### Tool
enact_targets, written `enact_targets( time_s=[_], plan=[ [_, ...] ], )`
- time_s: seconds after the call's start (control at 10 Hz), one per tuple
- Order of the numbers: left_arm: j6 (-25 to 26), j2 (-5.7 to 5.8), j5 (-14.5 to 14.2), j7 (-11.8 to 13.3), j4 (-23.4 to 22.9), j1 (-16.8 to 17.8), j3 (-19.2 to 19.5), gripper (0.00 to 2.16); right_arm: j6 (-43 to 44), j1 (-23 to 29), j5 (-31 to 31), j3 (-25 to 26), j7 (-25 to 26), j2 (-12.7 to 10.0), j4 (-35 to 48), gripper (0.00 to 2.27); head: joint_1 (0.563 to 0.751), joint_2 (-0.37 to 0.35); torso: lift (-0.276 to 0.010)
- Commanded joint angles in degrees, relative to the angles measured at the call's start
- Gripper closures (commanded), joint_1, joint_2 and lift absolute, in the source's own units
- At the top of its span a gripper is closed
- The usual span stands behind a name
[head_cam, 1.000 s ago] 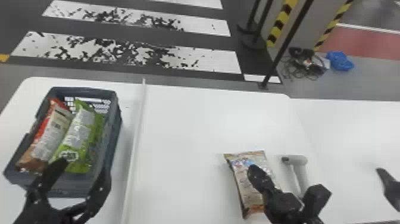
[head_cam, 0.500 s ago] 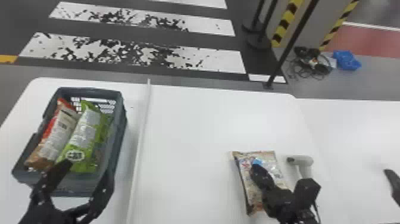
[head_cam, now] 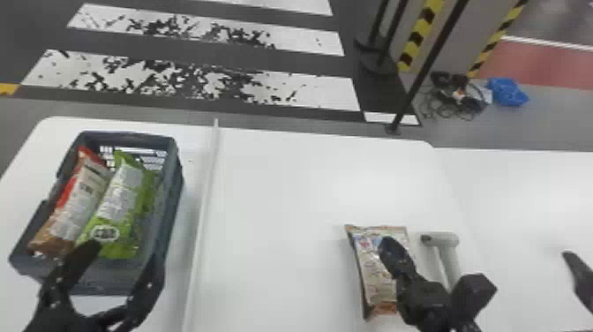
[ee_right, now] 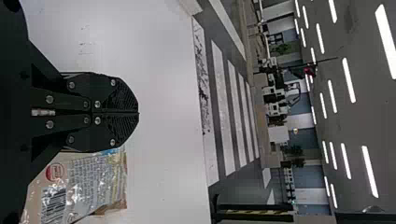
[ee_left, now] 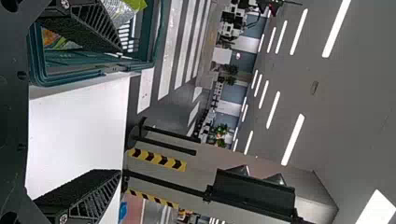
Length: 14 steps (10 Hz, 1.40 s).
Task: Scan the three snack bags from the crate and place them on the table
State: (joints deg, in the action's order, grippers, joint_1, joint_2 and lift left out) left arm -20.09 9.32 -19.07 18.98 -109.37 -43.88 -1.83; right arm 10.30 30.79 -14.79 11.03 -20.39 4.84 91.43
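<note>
- Since the earlier frame, the right gripper has shifted slightly toward the robot's right and farther forward over the table. Tan snack bag now lies a little closer to the scanner. Left gripper: position much the same.
- Right gripper: jaws brought together, tips meeting, nothing between them. Sits above the right part of the tan snack bag in the head view; contact cannot be told.
- Tan snack bag: flat on the table, well apart from the crate, partly hidden by the right gripper. Right wrist view shows a barcode on its upper face — beside the paired fingers.
- Scanner: pale, lying just beside the tan snack bag on its right; head at the far end, handle running back toward the robot. Lower handle partly hidden behind the right arm.
- Left gripper: jaws wide — nothing held. Placed at the crate's near end, one finger overlapping the green snack bag in the head view; touch uncertain.
- Crate, at left on the table: two bags inside, lengthwise and side by side. Red-and-brown snack bag on the left, green snack bag on the right.
- Divider strip: pale, runs between crate and tan snack bag.
</note>
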Motion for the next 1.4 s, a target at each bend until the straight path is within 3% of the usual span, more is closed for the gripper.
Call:
enact_targets(
  time_s=[0.0,0.1,0.3,0.7,1.0,1.3],
  plan=[
    [-0.2,-0.01,0.0,0.0,0.0,0.1,0.0,0.07,0.8,3.8,-1.3,1.3,0.0,0.0,7.1,0.39,0.695,-0.188,-0.037],
    [-0.2,-0.01,0.0,0.0,0.2,0.1,0.1,0.07,0.5,5.2,-1.3,2.8,0.1,0.0,10.0,0.0,0.695,-0.197,-0.037],
    [-2.8,0.08,0.0,0.0,1.6,0.3,0.1,0.07,-0.2,5.9,-0.8,7.0,-0.1,0.2,10.3,0.05,0.695,-0.233,-0.037],
    [-5.8,0.26,-0.4,0.4,3.0,0.2,0.2,0.07,-0.6,3.5,-1.1,11.7,-2.0,4.2,2.0,0.06,0.695,-0.34,-0.037],
    [-6.1,0.26,-0.4,0.8,3.0,-0.1,0.2,0.07,-3.2,-1.9,-1.1,14.0,-7.8,7.7,-7.7,0.07,0.695,-0.35,-0.037],
    [-6.1,0.35,-0.4,0.9,2.7,-0.3,0.2,0.07,-10.8,-5.3,-2.2,16.0,-13.4,10.0,-12.1,0.07,0.695,-0.35,-0.037]
  ],
)
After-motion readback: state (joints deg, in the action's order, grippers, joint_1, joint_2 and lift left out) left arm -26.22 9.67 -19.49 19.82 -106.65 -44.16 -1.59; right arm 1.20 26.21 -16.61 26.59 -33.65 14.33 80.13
